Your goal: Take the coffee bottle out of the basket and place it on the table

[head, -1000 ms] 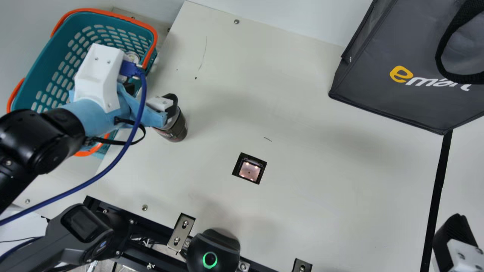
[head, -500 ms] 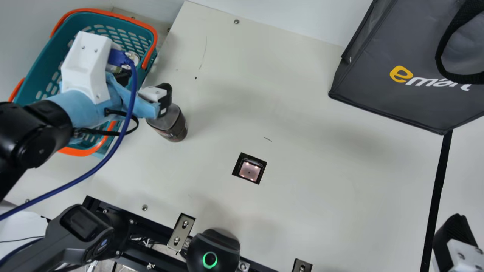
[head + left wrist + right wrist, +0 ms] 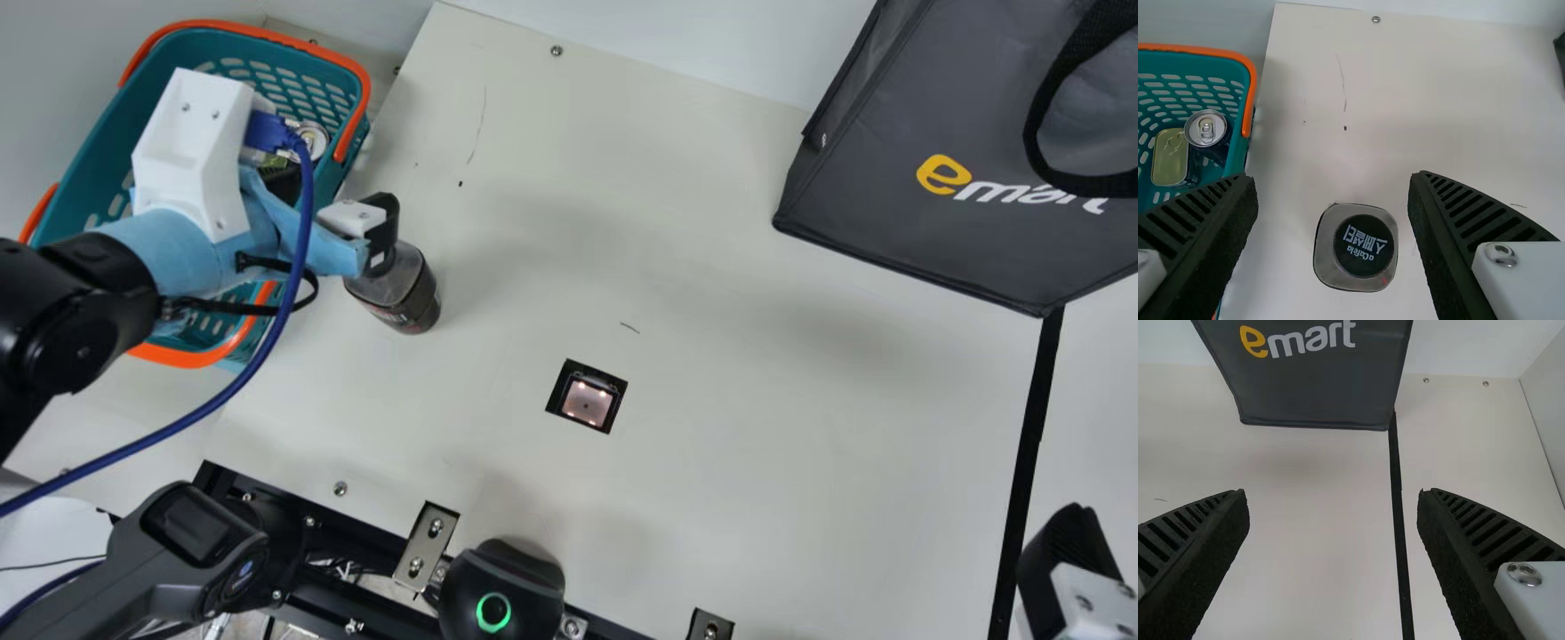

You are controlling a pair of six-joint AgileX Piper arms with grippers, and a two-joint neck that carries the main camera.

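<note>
Left hand (image 3: 334,213) wide open; coffee bottle (image 3: 409,302) upright on table (image 3: 756,427), just beyond spread fingertips, touching neither.

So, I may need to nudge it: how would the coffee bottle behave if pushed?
The coffee bottle stands upright, so a low push would probably slide it. Its squarish outline suggests it would hardly roll if tipped.

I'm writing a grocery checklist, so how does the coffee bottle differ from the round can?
The coffee bottle stands on the table, while the round can is inside the basket. The coffee bottle has a dark printed lid; the round can has a silvery top with a pull tab. From above, the bottle's body looks squarish with rounded corners, the can circular. Both tops face up.
</note>
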